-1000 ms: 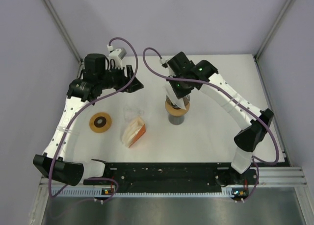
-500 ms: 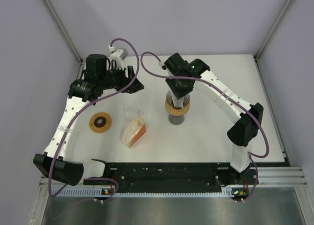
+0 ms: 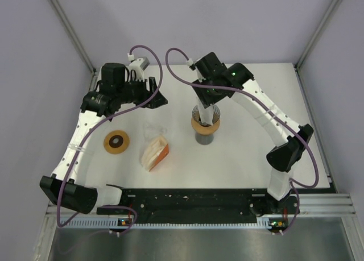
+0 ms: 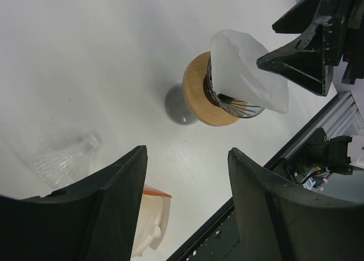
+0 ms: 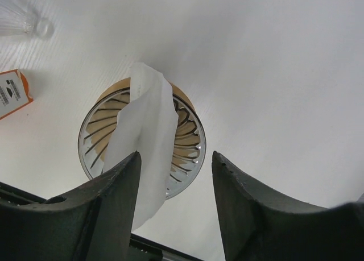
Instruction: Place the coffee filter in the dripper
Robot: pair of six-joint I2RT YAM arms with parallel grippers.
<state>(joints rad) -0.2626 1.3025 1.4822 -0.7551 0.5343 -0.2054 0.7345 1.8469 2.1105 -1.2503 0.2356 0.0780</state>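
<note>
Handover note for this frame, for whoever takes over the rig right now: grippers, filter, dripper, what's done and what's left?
Right gripper: open, directly above the dripper, jaws above the coffee filter, apparently not pinching it.
Left gripper: open, empty, hovering off to the dripper's left.
Done: the filter is in the dripper, but folded flat, leaning and sticking well above the rim.
Left: lift the right arm clear without catching the paper; probably open the filter out and seat it lower.
</note>
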